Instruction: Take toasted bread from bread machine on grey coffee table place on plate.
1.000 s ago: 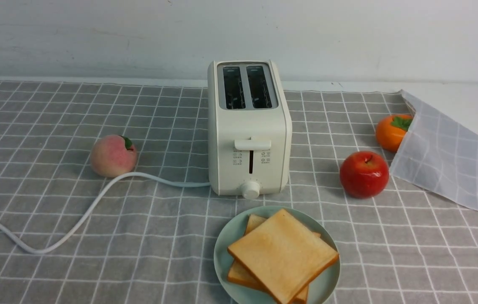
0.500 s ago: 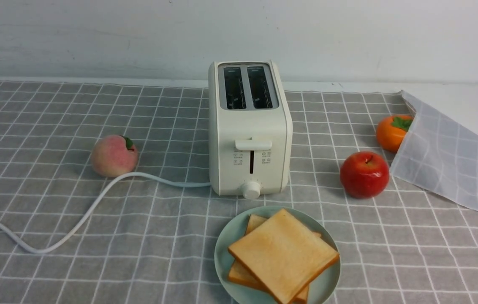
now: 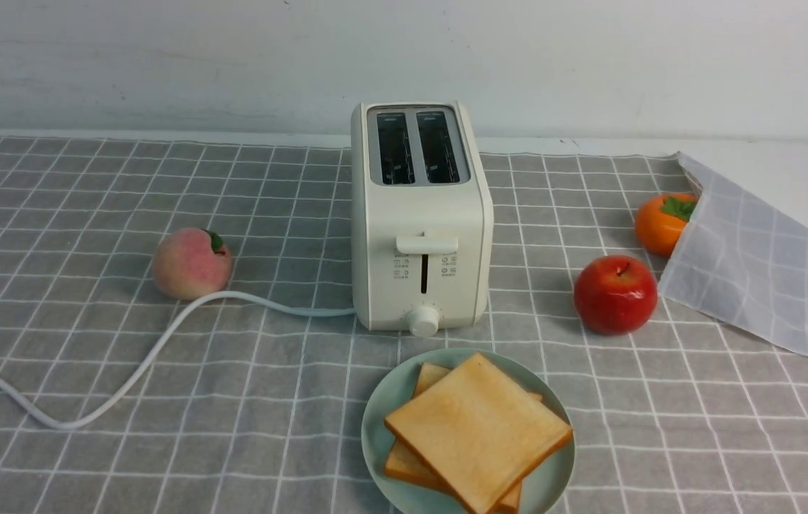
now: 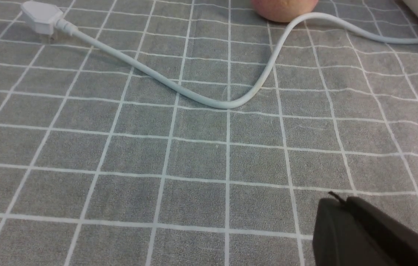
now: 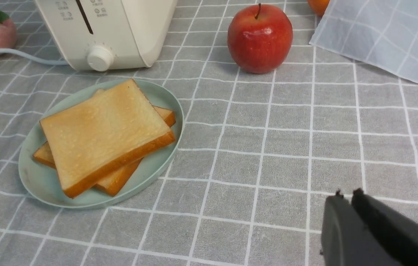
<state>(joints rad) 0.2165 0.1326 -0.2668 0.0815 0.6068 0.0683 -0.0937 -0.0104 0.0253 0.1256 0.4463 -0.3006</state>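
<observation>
Toast is lying stacked on the plate before the toaster, slots empty. Left wrist view: left gripper is hovering over bare desk, jaws closed. Right wrist view: right gripper, jaws nearly closed and empty, is sitting nearer the toast.

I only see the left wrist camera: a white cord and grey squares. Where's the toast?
Observer: Both toast slices lie stacked on the plate.
Kid: Any left inside?
Observer: No, both slots of the toaster look empty.
Kid: What's on the other side?
Observer: The right hand is shut and empty, near the plate.
</observation>
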